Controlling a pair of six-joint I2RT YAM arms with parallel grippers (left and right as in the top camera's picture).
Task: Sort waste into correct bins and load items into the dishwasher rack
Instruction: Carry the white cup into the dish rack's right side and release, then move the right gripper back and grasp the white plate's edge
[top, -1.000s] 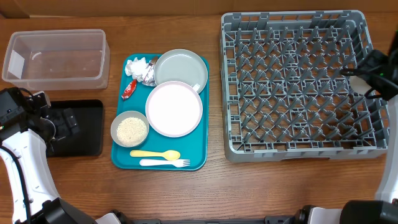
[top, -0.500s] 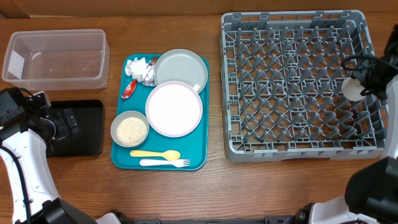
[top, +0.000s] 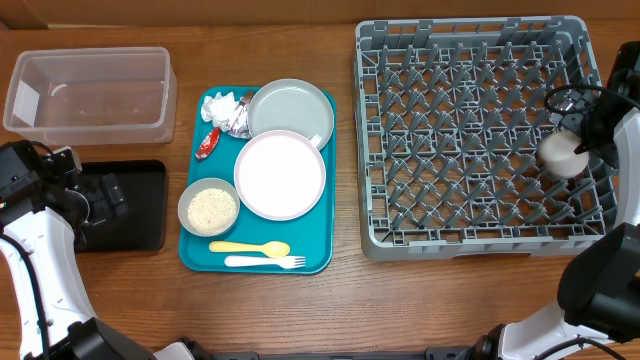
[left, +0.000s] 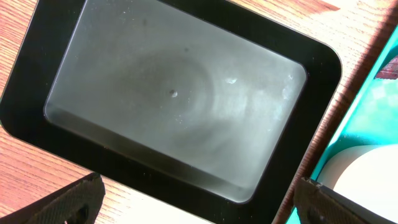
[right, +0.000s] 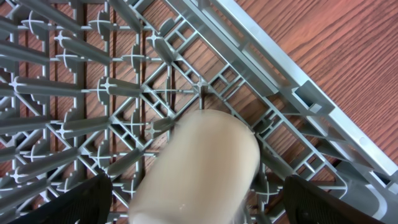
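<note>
Wood-grain table (top: 340, 310) all round, so starting at the right gripper (right: 199, 205): its fingers are spread wide with the white cup (right: 205, 155) sitting between them, and you can see a gap on each side, so it's not pinching the cup. The cup looks blurry in the wrist view. It's down among the pegs of the dishwasher rack (top: 470, 243), close to the right wall and about halfway between the near and far sides. Past that lattice wall it's bare wood.

The left gripper (left: 205, 202) is wide open too, nothing in it, hovering over the middle of the black tray (left: 320, 99) at the left side of the table. The clear tub (top: 88, 128) sits just beyond it on the far side, with a thin strip of wood between them.

Everything else is on the teal tray (top: 315, 245) in the middle:
- plate (top: 280, 175) overlapping the near edge of the grey dish (top: 290, 108)
- small bowl (top: 187, 208) with the rice (top: 209, 210), touching the plate's left edge
- yellow spoon (top: 250, 247) and white fork (top: 265, 262) side by side along the near edge
- napkin (top: 222, 104) and foil wrapper (top: 237, 122) in the far left corner
- red packet (top: 206, 143) just inside the left rim

A narrow lane of bare wood runs between the teal tray and the rack, and a wider band lies along the near edge
</note>
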